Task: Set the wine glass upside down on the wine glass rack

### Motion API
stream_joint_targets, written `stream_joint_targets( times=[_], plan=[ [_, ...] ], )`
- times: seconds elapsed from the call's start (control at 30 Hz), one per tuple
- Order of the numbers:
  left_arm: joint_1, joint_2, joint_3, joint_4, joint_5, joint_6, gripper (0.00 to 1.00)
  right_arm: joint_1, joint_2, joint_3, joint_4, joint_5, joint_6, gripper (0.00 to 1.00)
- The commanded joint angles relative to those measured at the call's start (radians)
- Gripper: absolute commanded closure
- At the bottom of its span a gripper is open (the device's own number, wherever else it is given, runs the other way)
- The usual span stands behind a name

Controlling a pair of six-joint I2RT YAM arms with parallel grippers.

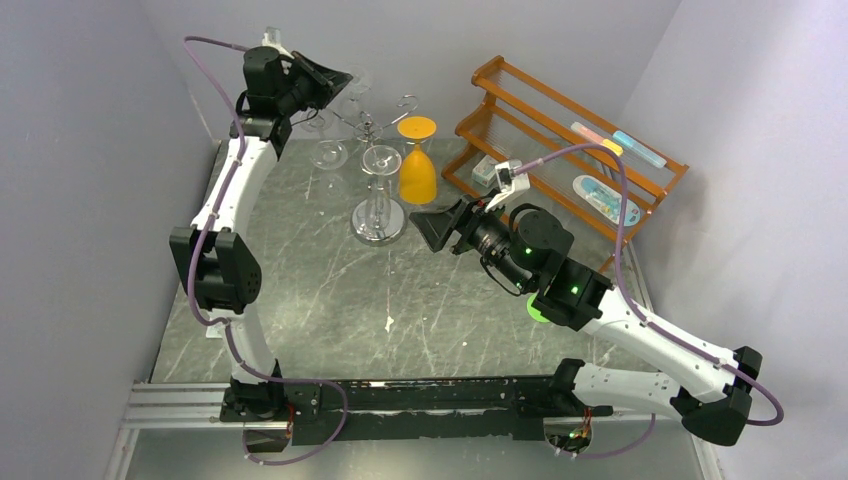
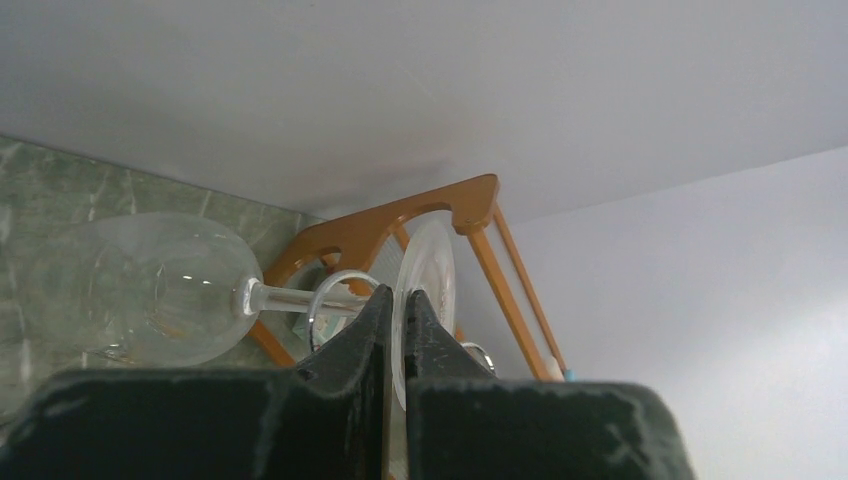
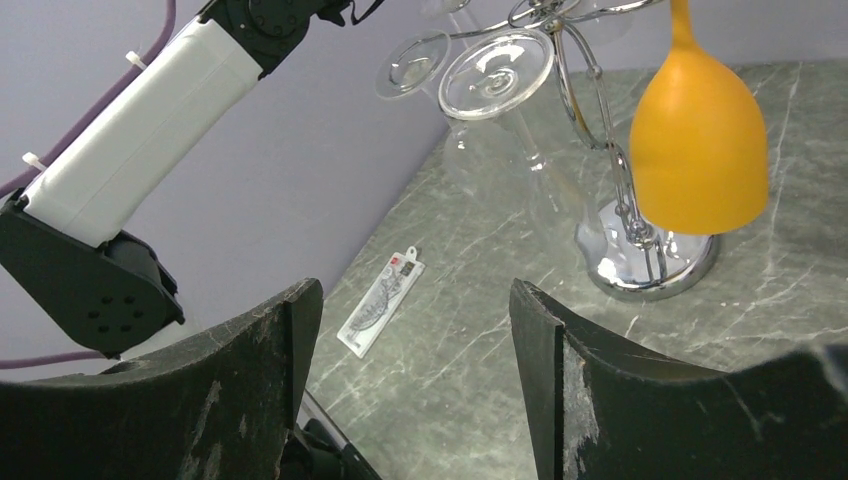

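Observation:
My left gripper (image 2: 397, 300) is shut on the thin round foot (image 2: 430, 262) of a clear wine glass (image 2: 160, 290). The glass is upside down, with its stem and bowl reaching down. A chrome loop of the wine glass rack (image 2: 335, 285) curls around the stem close to the fingers. From above, the left gripper (image 1: 335, 80) is high at the back by the rack's scrolled arms (image 1: 375, 125). The rack's mirrored base (image 1: 378, 222) stands on the table. My right gripper (image 3: 415, 300) is open with nothing in it, in front of the rack (image 3: 650, 265).
An orange glass (image 1: 417, 160) and two clear glasses (image 1: 330, 153) (image 1: 381, 160) hang upside down on the rack. An orange-brown wooden shelf (image 1: 560, 150) with small packets stands at the back right. A flat packet (image 3: 380, 300) lies on the table near the left wall.

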Motion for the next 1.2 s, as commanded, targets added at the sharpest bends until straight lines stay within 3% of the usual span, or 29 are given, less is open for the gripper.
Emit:
stream_joint_targets(
  times=[0.0,0.13,0.4,0.73,1.17],
  plan=[
    [0.008,-0.026,0.044,-0.023,-0.068,0.096,0.95,-0.003,-0.011,-0.015,0.016,0.023,-0.001,0.28],
    [0.009,-0.023,0.091,-0.126,-0.109,0.192,0.94,-0.003,-0.012,-0.02,0.016,0.016,0.007,0.28],
    [0.009,-0.017,0.108,-0.169,-0.105,0.225,0.75,-0.003,-0.004,-0.016,0.037,0.005,0.021,0.28],
    [0.011,-0.039,0.147,-0.252,-0.199,0.277,0.68,-0.003,-0.023,-0.02,0.024,0.035,0.023,0.28],
    [0.011,-0.183,0.102,-0.262,-0.264,0.484,0.43,-0.002,0.013,-0.035,-0.069,0.205,0.003,0.27]
  ],
)
